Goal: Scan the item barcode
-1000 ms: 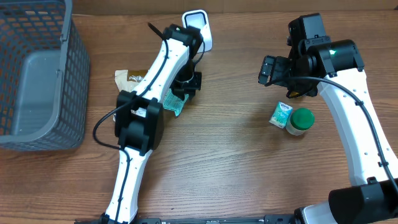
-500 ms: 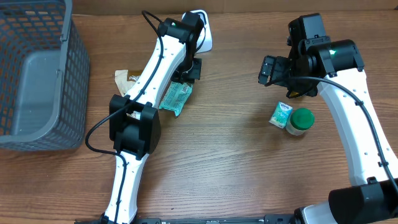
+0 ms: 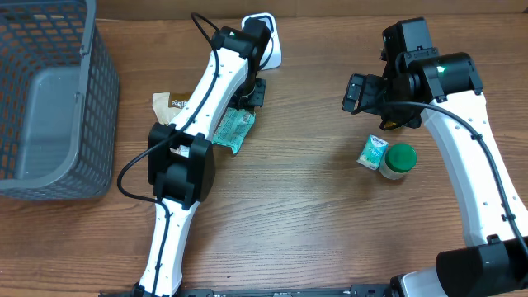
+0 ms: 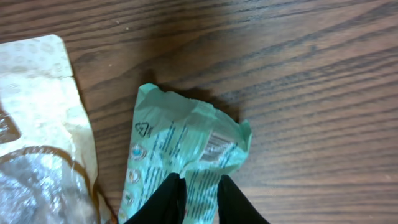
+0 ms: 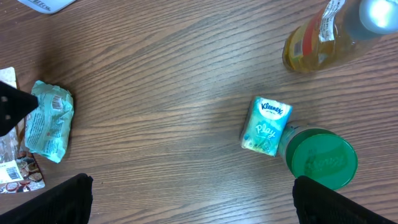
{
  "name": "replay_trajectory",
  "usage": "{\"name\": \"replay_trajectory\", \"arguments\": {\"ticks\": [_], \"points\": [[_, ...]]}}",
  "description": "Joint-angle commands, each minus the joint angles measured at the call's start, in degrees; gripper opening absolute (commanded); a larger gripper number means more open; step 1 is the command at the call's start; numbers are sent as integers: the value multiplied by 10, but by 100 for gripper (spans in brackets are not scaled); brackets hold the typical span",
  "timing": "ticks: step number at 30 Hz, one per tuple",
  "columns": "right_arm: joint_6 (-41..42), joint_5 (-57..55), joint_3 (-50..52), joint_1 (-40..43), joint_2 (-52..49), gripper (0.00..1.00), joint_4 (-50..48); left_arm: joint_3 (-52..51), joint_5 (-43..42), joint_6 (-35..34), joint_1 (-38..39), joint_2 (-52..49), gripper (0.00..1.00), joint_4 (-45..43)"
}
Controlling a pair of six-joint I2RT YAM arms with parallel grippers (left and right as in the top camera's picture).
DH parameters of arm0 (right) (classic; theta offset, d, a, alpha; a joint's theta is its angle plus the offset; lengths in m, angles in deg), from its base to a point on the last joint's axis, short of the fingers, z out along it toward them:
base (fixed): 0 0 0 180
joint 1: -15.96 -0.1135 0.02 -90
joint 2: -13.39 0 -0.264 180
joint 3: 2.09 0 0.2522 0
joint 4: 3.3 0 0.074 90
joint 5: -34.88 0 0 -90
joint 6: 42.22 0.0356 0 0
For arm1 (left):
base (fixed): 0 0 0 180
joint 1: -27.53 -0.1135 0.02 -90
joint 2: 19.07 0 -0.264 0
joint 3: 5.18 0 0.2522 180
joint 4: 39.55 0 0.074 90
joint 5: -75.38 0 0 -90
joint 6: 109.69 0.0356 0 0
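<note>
Your left gripper [image 4: 199,182] is nearly closed, empty above the green packet [image 4: 180,140], low over the table [image 4: 298,74], upper centre in the overhead view (what looks like a barcode patch faces up). Neither grasp nor scan done yet, by my reading: the white scanner-like device [image 3: 262,35] stands apart, further up the frame. Your right gripper [image 3: 360,92] hangs wide open and empty.

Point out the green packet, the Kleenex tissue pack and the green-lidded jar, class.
green packet [image 4: 180,146]: left wrist view, middle of its crumpled printed side.
Kleenex tissue pack [image 5: 266,126]: right wrist view, middle of its printed face.
green-lidded jar [image 5: 322,159]: right wrist view, top of its lid.
</note>
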Motion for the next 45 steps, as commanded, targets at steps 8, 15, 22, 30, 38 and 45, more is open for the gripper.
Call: {"name": "replay_trajectory", "arguments": {"ticks": [8,15,22,30,38,45], "points": [[-3,1,-3,-1,8,100,-2,-20,11,23,-5,-30,22,-32],[-3,1,-3,-1,8,100,-2,-20,12,23,-8,-30,23,-36],[-3,1,-3,-1,8,100,-2,-28,12,23,-8,-30,25,-35],[-3,1,-3,-1,8,100,-2,-88,24,23,-9,-30,27,-71],[-3,1,-3,-1,8,100,-2,-169,19,23,-9,-30,42,-132],[-3,1,-3,-1,8,100,-2,-170,-15,45,-12,-29,49,-127]]}}
